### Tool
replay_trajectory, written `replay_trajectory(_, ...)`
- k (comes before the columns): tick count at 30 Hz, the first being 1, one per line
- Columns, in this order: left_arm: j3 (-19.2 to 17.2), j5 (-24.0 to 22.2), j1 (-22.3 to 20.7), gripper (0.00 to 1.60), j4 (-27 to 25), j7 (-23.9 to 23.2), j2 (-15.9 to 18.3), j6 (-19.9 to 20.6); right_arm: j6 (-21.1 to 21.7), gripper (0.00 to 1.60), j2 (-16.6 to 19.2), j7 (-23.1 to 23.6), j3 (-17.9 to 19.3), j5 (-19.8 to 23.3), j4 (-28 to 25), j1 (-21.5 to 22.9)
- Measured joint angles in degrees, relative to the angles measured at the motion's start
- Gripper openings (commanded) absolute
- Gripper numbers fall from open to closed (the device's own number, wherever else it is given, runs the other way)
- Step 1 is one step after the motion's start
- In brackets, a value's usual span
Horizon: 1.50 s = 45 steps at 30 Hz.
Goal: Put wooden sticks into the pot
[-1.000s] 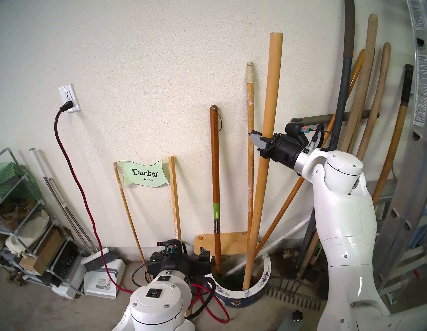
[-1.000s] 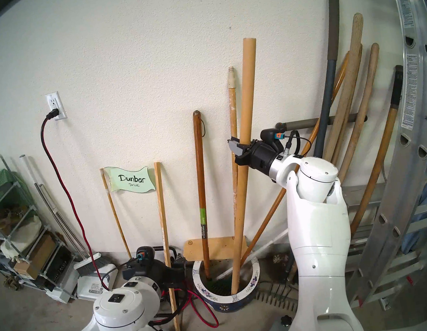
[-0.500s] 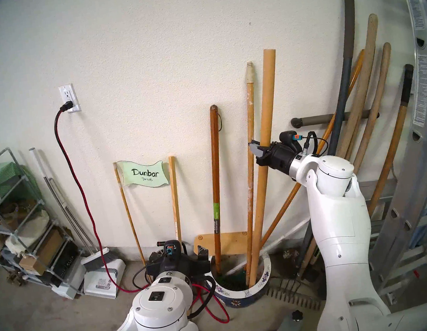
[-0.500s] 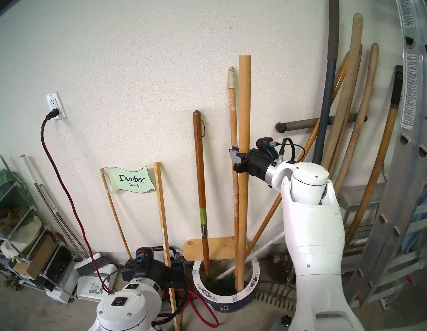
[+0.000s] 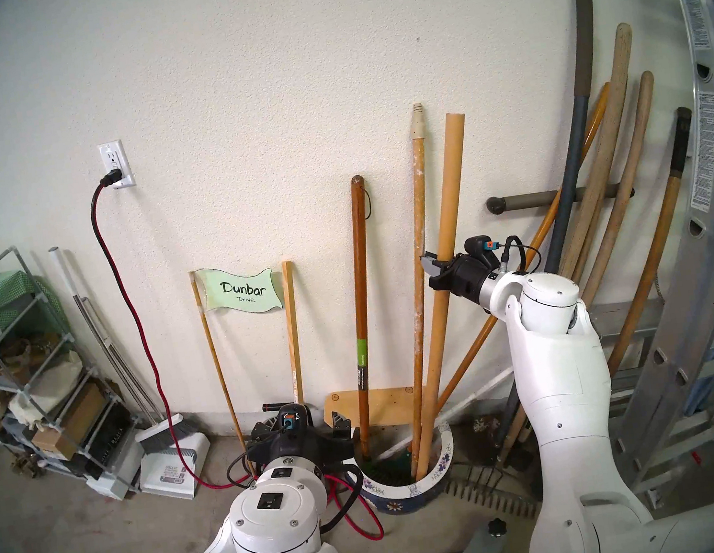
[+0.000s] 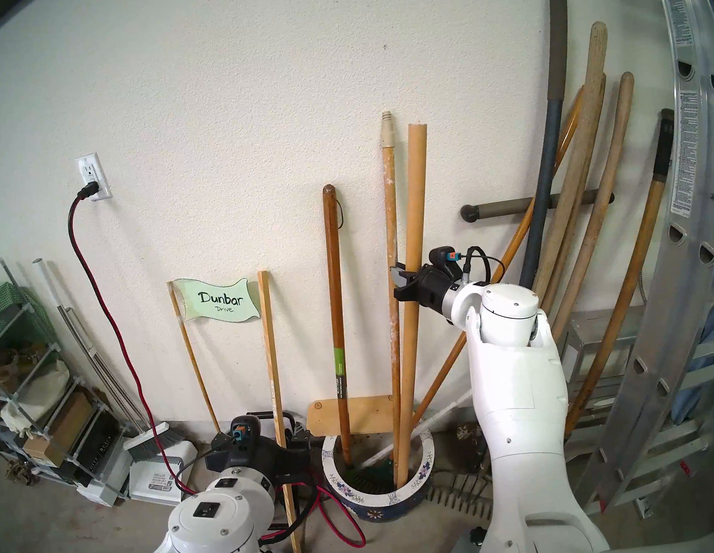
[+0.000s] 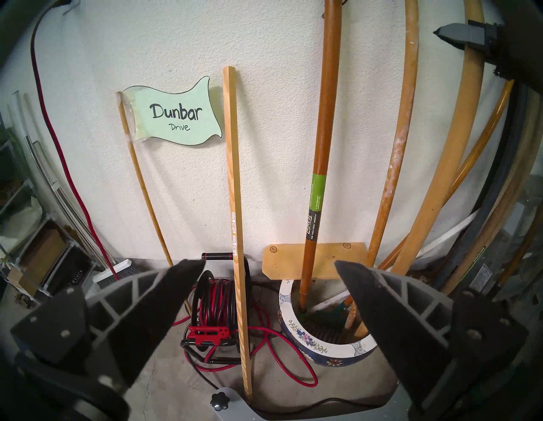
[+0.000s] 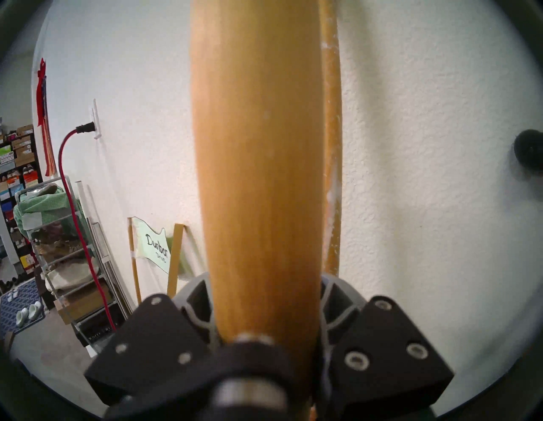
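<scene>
- Head stereo left view: right gripper (image 5: 437, 264) clamped on the plain flat-ended pole (image 5: 447, 253) at mid-length; pole tilted, top end near the wall, lower end inside the pot (image 5: 446, 455)
- Paint-flecked pole (image 5: 419, 234) with cream threaded tip just left of the plain pole; leaning on the wall, lower end also inside the pot
- Dark brown handle (image 5: 360, 296) with green label standing in the pot at its left side
- Pot on the floor between both arms; dark blue outside, broad white rim with purple floral marks
- Left wrist view: left gripper (image 7: 269, 282) open, fingers (image 7: 164, 297) spread wide and holding nothing; well above the floor, just left of the pot (image 7: 296, 335)
- Square-edged stick (image 7: 236, 223) upright between the spread fingers in this view, untouched; red-and-black cord reel (image 7: 211, 317) behind it
- Right wrist view: plain pole (image 8: 258, 164) filling the centre, pinched between both fingers (image 8: 195, 302); paint-flecked pole (image 8: 332, 147) just behind on the right
</scene>
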Motion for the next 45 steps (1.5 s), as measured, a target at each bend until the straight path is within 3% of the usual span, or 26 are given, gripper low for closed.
replay_trajectory(19, 2.1, 1.0, -0.6, 1.6, 2.0, 3.0, 1.3, -4.5, -3.3, 0.0, 1.6, -4.7, 0.4, -3.2, 12.2, 6.5)
replay_trajectory(33, 3.3, 2.4, -2.0, 1.6, 1.1, 2.0, 4.4, -1.0, -6.7, 0.0, 2.4, -9.3, -0.1, -5.1, 24.7, 14.6)
replay_trajectory(45, 2.8, 2.8, -1.7, 1.6, 1.0, 1.0, 5.3, -1.6, -7.9, 0.0, 2.6, -13.6, 0.5, -5.8, 33.2, 20.0)
